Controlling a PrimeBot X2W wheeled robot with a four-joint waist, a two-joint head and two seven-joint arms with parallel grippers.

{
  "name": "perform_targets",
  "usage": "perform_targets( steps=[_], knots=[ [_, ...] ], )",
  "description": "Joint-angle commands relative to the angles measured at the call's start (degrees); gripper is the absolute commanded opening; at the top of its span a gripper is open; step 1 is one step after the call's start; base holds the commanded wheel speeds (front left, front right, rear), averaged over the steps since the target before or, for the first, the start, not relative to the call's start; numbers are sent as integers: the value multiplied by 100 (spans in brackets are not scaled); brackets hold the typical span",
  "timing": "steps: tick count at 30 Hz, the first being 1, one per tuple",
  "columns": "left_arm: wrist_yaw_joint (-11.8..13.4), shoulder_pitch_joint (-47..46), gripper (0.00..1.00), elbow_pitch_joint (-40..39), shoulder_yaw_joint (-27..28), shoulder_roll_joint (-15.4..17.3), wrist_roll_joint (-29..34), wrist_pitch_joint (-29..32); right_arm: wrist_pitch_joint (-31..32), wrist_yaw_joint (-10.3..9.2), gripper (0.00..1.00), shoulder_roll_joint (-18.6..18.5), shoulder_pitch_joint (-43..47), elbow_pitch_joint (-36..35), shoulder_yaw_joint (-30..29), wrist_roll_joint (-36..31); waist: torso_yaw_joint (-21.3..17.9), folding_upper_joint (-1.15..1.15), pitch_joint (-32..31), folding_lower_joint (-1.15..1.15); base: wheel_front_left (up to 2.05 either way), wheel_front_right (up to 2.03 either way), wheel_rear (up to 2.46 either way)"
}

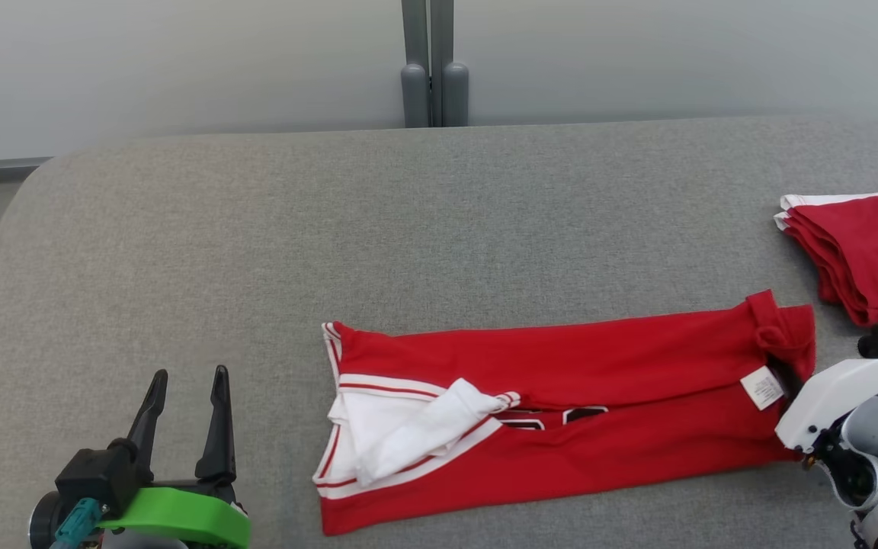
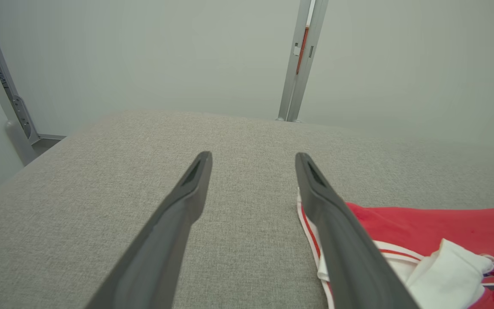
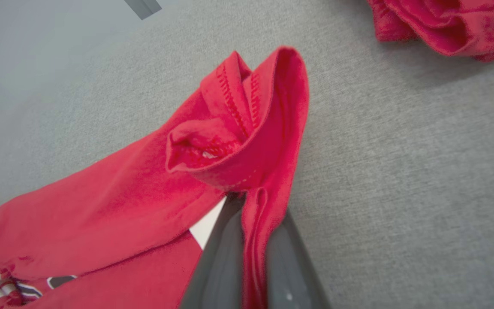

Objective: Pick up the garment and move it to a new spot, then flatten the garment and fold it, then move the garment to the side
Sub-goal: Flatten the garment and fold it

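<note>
red garment [image 1: 561, 396] is being shown in the head view on grey upholstery [image 1: 256, 229], its plain end pinched by the closed right gripper [image 1: 788, 380]; the left gripper [image 1: 187, 374] is being held open, empty, left of the white-trimmed end. left wrist view: that trimmed end is being seen just right of the spread fingers [image 2: 337, 240]. right wrist view: bunched red cloth is being clamped between the fingers.

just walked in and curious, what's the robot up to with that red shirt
The robot is working on a red jersey that lies as a long folded strip on the grey padded surface. Its right gripper is shut on the fabric at the strip's right end. The left gripper is open, off to the left of the white-trimmed end. Another red garment lies folded at the far right.
</note>
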Motion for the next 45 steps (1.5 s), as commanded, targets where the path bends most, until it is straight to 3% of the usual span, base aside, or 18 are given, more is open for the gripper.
perform_targets(
  steps=[1,9,17,22,30,36,45],
  knots=[
    [-19,8,100,-20,19,-40,16,-16,-38,-6,0,-120,-84,14,-36,-47,-67,0,-28,0,0,0,0],
    [-64,90,100,60,14,-28,103,-16,78,-2,0,-176,-34,-765,8,24,-141,0,-95,0,0,0,0],
    [-106,134,100,212,-40,91,114,-16,363,-2,0,268,381,-2251,58,195,131,0,-230,0,0,0,0],
    [-119,98,100,285,-162,72,107,-16,684,-2,0,718,584,-2949,187,350,536,0,-240,0,0,0,0],
    [-141,-69,100,374,-343,85,113,-16,803,-1,0,1301,497,-2553,367,237,1368,0,-106,0,0,0,0],
    [-152,-135,100,433,-426,78,77,-16,670,-1,0,1442,297,-2056,417,302,1858,0,17,0,0,0,0],
    [-153,-204,100,469,-469,77,69,-16,534,-1,0,1534,-14,-1430,748,322,2137,0,119,0,0,0,0]
  ],
)
